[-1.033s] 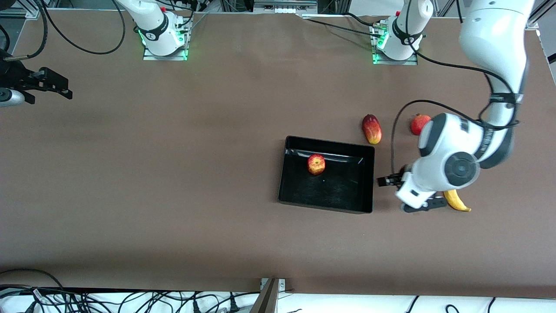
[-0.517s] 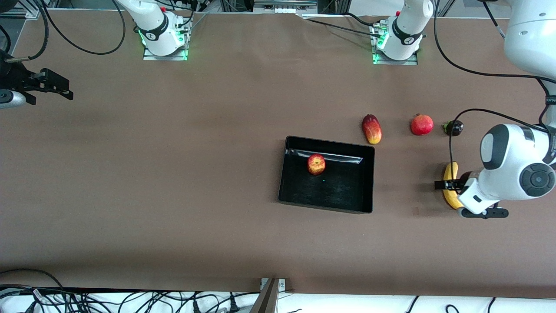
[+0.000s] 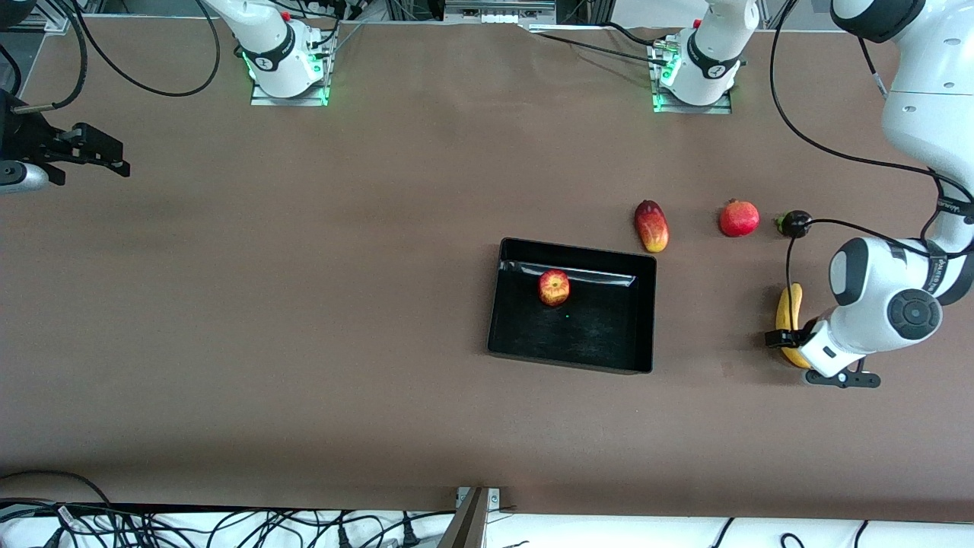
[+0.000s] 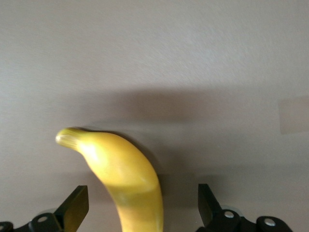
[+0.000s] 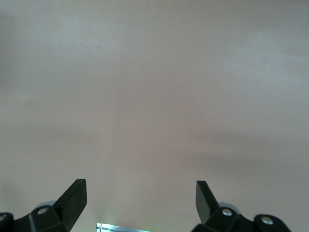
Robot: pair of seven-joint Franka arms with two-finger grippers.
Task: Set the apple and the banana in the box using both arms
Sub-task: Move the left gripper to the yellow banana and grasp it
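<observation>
Hovering over the banana [image 3: 788, 313], left gripper [image 4: 137, 212] spread wide, fingers straddling it. Apple [image 3: 554, 287] sits in box [image 3: 643, 320]. Right gripper [image 5: 140, 203] waits, wide, over bare table [image 3: 304, 304].

Oval red-yellow fruit [image 3: 651, 226], round red fruit [image 3: 739, 218], small dark fruit [image 3: 796, 223], perhaps a mangosteen

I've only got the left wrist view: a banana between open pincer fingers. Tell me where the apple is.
Observer: The apple already lies in the box.
Operator: Place the box against my banana.
Observer: The banana lies on the table beside the box, toward the left arm's end; the left pincer is open over the banana's end nearer the front camera.
Operator: Report the right arm.
Observer: It waits at its own end of the table, right pincer open and empty over bare table.
</observation>
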